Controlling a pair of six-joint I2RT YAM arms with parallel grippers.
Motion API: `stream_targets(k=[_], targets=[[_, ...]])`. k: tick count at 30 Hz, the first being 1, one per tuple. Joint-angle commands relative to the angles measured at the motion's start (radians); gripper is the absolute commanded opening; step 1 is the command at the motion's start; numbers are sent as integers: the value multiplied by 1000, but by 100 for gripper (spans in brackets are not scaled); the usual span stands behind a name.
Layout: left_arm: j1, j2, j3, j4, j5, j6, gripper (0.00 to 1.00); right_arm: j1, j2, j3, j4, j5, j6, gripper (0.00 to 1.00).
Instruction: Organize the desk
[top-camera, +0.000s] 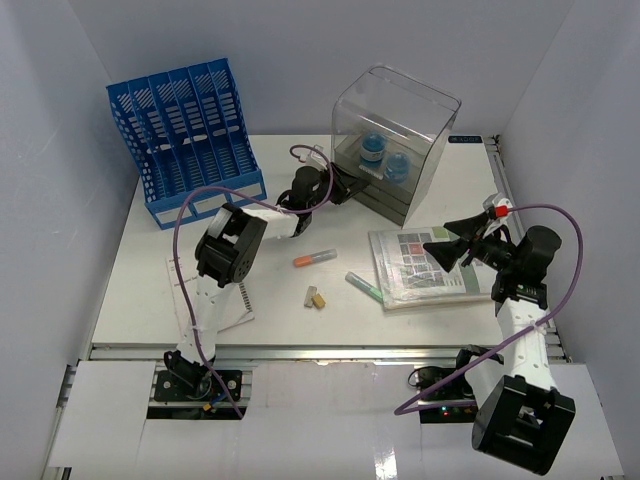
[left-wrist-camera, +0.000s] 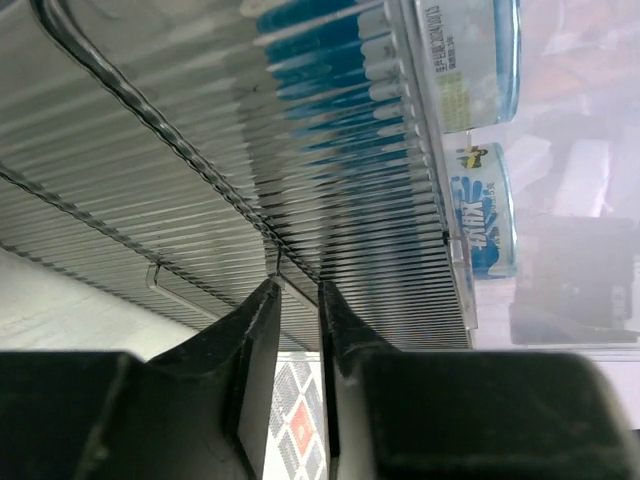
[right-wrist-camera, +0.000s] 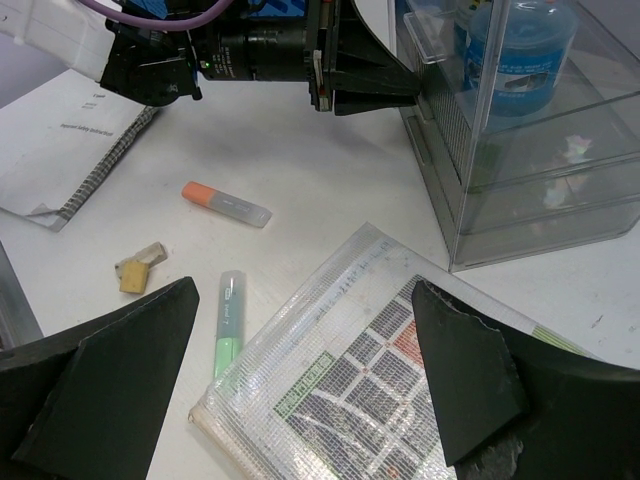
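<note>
- Desk (top-camera: 140, 290) space is spread under both arms, and a blue file rack (top-camera: 185, 130) is set on its far left corner.
- A spiral notebook (right-wrist-camera: 60, 150) is laid flat on the left part, beside the left arm.
- The left gripper (left-wrist-camera: 298, 285) is held low over the far middle of the desk, with its tips set against the front of the clear drawer box (top-camera: 395, 120). Its fingers are drawn nearly together with a thin slit between them. Whether the drawer's lip is pinched cannot be told.
- An orange highlighter (top-camera: 314, 258), a small yellow piece (top-camera: 316, 297) and a green highlighter (top-camera: 364, 287) are scattered on the bare middle.
- Blue containers (top-camera: 372, 148) are seen inside the box.
- The right gripper (right-wrist-camera: 305, 290) is held above the right part of the desk, over a sleeved booklet (top-camera: 400, 280), with its fingers spread wide and nothing between them.
</note>
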Motion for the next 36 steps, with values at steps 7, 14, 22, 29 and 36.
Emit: stream_targets(k=[7,14,22,29,36], targets=[[18,-140,-210,92,16,27,16,-18,-28,-22,43,-25,-12,94],[43,-299,-415,118,45,112,16,-19,-20,-4,-27,-20,-95,93],[56,-320,-408,29,105,174,63,39,154,162,-520,-94,-526,93],[60,-419,-385,-179,126,416,98,363,245,316,-867,282,-813,92],[60,-707,-518,-429,-49,733,98,811,302,308,-734,783,-647,94]])
